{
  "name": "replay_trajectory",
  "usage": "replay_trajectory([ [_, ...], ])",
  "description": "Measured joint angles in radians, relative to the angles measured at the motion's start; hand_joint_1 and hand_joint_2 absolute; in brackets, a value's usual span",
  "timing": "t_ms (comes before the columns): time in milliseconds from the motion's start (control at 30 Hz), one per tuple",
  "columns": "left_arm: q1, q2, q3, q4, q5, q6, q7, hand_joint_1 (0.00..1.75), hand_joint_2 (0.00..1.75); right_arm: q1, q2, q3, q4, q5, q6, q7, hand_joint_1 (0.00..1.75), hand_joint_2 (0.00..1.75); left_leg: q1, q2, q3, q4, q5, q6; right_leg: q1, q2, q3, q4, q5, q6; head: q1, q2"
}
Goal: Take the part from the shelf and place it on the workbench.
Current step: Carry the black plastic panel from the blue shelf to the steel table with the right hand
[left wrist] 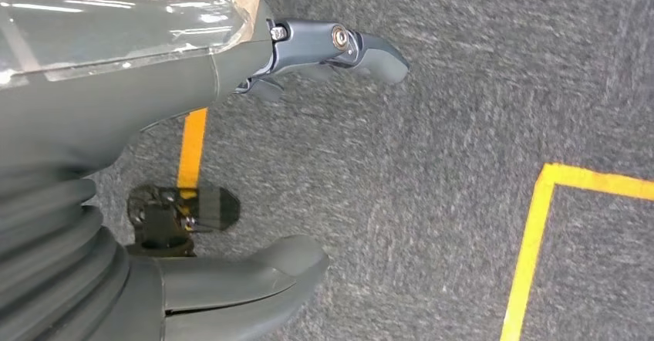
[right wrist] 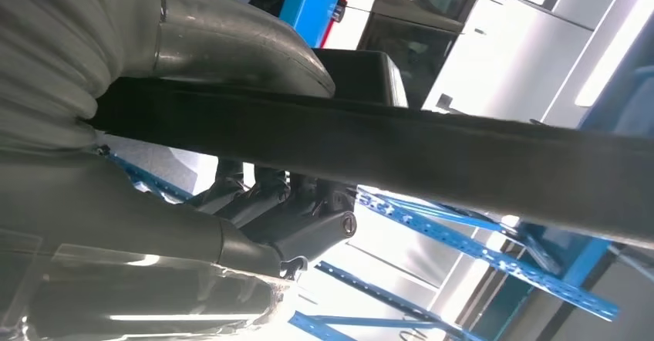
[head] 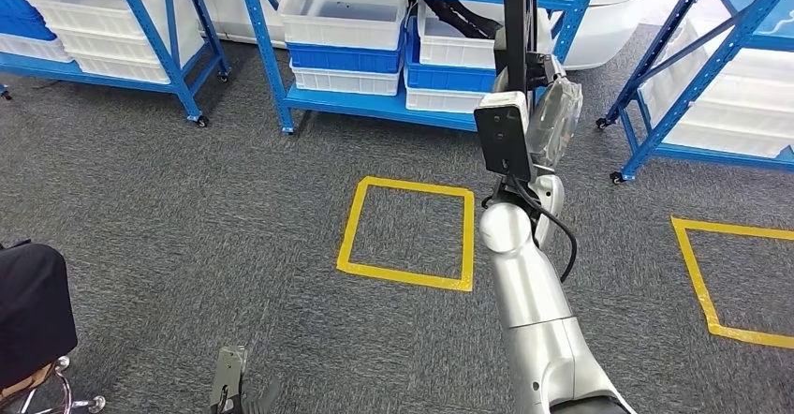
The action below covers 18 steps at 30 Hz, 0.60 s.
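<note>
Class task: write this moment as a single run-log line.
right hand: grips long black bar-shaped part, raised | left hand: open, hanging over grey carpet | blue metal shelf: ahead

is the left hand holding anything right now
No, in the left wrist view the left hand has its thumb and fingers apart over bare grey carpet, nothing between them.

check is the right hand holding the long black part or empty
Holding it: the right hand has its thumb and dark fingers closed around the long black bar-shaped part, which stands upright in the head view.
</note>
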<state>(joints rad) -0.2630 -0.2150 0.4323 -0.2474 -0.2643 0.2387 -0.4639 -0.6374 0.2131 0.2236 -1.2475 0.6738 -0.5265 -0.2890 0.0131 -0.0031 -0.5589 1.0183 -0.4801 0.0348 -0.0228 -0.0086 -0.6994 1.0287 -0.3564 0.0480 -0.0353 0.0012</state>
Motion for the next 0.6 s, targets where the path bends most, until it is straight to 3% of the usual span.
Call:
replay_trajectory([
  [67,0.001,-0.001,0.001,0.000,0.000,0.002,0.000,0.00,1.75,-0.001,-0.006,-0.002,0.004,0.002,0.000,0.001,1.75,1.75,0.000,0.002,-0.024,-0.002,0.023,0.015,-0.001,0.003,-0.040,0.101,-0.080,-0.011,0.007,0.000],
  [133,0.002,-0.002,0.002,-0.001,0.000,0.006,0.003,0.00,1.75,0.000,-0.012,-0.003,0.008,0.004,0.000,0.002,1.75,1.75,-0.004,0.002,-0.053,-0.002,0.046,0.019,0.001,0.004,-0.070,0.232,-0.142,-0.014,0.012,0.000],
  [200,0.003,-0.003,0.004,0.000,0.000,0.008,0.004,0.00,1.75,0.003,-0.017,-0.004,0.012,0.005,0.000,0.002,1.75,1.75,-0.008,0.002,-0.081,-0.001,0.068,0.018,0.002,0.004,-0.055,0.280,-0.137,-0.003,0.014,0.000],
  [267,0.004,-0.004,0.005,0.000,-0.001,0.008,0.004,0.00,1.75,0.004,-0.019,-0.005,0.014,0.005,-0.001,0.002,1.75,1.75,-0.011,0.002,-0.103,0.000,0.088,0.015,0.008,0.004,0.031,0.189,-0.112,-0.002,0.014,0.000],
  [333,0.004,-0.007,0.005,-0.001,-0.002,0.006,0.004,0.00,1.75,0.004,-0.020,-0.006,0.014,0.006,-0.004,0.001,1.75,1.75,-0.015,0.002,-0.117,0.001,0.103,0.007,0.016,0.003,0.135,0.048,-0.130,-0.019,0.013,0.000],
  [367,0.004,-0.008,0.005,-0.001,-0.004,0.005,0.004,0.00,1.75,0.004,-0.021,-0.006,0.014,0.007,-0.005,0.001,1.75,1.75,-0.014,0.003,-0.119,0.001,0.110,0.001,0.020,0.003,0.161,0.003,-0.145,-0.028,0.013,0.000],
  [433,0.004,-0.011,0.006,-0.001,-0.007,0.003,0.003,0.00,1.75,0.007,-0.024,-0.007,0.014,0.008,-0.008,0.001,1.75,1.75,-0.012,0.005,-0.120,-0.005,0.118,-0.011,0.024,0.005,0.168,-0.028,-0.152,-0.037,0.013,0.000],
  [533,0.003,-0.013,0.005,-0.001,-0.011,0.003,-0.001,0.00,1.75,0.017,-0.028,-0.010,0.013,0.009,-0.014,-0.001,1.75,1.75,-0.012,0.005,-0.120,-0.018,0.100,0.000,0.023,0.006,0.165,-0.041,-0.135,-0.040,0.012,0.000],
  [600,0.003,-0.011,0.005,-0.001,-0.011,0.003,-0.004,0.00,1.75,0.030,-0.031,-0.012,0.011,0.009,-0.016,-0.002,1.75,1.75,-0.011,0.005,-0.121,-0.027,0.121,0.004,0.025,0.007,0.162,-0.041,-0.126,-0.045,0.010,0.000],
])
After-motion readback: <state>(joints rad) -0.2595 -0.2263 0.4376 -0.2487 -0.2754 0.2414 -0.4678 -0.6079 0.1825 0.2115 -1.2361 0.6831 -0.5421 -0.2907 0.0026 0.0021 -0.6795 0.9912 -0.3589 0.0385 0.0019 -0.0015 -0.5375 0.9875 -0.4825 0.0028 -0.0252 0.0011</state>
